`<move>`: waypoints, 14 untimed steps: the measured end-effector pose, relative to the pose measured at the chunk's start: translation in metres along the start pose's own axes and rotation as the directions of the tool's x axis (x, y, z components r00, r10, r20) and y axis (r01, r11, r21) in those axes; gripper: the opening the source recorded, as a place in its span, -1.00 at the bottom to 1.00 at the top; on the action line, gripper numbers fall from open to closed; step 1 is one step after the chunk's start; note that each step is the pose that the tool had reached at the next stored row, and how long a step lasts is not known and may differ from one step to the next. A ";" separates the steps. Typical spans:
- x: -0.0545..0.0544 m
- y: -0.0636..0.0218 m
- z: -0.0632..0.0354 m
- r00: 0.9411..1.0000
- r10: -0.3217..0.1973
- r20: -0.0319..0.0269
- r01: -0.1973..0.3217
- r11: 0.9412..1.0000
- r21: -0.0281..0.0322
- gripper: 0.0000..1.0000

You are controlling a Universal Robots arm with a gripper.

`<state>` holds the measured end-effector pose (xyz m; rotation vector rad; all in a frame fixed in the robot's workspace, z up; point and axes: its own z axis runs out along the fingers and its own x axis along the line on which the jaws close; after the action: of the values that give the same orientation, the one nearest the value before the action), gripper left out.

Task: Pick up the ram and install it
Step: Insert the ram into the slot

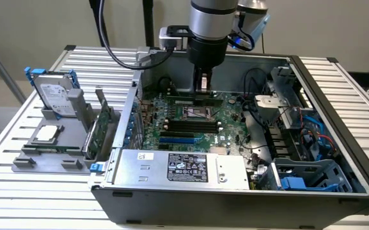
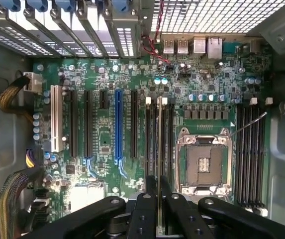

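Observation:
My gripper (image 1: 203, 89) reaches down into the open computer case (image 1: 337, 96) and is shut on the ram (image 1: 185, 100), a thin green stick held level just above the motherboard (image 1: 165, 132). In the wrist view the ram (image 2: 159, 144) appears edge-on as a narrow strip between the black fingers (image 2: 144, 209) of the gripper (image 2: 159, 188). It runs in line with the black memory slots (image 2: 151, 139) beside the empty CPU socket (image 2: 203, 162). I cannot tell whether the ram touches a slot.
A second bank of memory slots (image 2: 249, 154) lies on the socket's other side. The power supply (image 1: 184, 167) and blue drive cage (image 1: 306, 179) sit at the case's front. On the exterior view's left, a grey holder (image 1: 40, 153) carries a hard drive (image 1: 55, 96) and an expansion card (image 1: 102, 127).

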<state>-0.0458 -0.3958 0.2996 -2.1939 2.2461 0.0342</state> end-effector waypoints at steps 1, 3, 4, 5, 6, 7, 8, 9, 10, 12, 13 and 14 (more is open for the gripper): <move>0.000 -0.0003 0.0018 1.000 0.000 0.000 0.000 1.000 0.000 -1.00; 0.000 -0.0008 0.0054 1.000 0.000 0.000 0.000 1.000 0.000 -1.00; 0.000 -0.0011 0.0072 1.000 0.000 0.000 0.000 1.000 0.000 -1.00; 0.000 -0.0013 0.0090 1.000 0.000 0.000 0.000 1.000 0.000 -1.00; 0.000 -0.0016 0.0109 1.000 0.000 -0.001 0.000 1.000 0.000 -1.00; 0.000 -0.0017 0.0135 1.000 0.000 -0.002 0.000 1.000 0.000 -1.00; 0.001 -0.0017 0.0153 1.000 0.001 -0.002 -0.001 1.000 0.000 -1.00; 0.001 -0.0018 0.0171 1.000 0.000 -0.003 0.000 1.000 0.000 -1.00; 0.001 -0.0019 0.0190 1.000 0.000 -0.003 0.000 1.000 0.000 -1.00; 0.002 -0.0019 0.0226 1.000 0.000 -0.003 0.000 1.000 0.000 -1.00; 0.002 -0.0020 0.0244 1.000 0.000 -0.003 0.000 1.000 0.000 -1.00; 0.003 -0.0020 0.0262 1.000 0.000 -0.003 0.000 1.000 0.000 -1.00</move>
<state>-0.0443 -0.3981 0.2733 -2.1947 2.2477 0.0313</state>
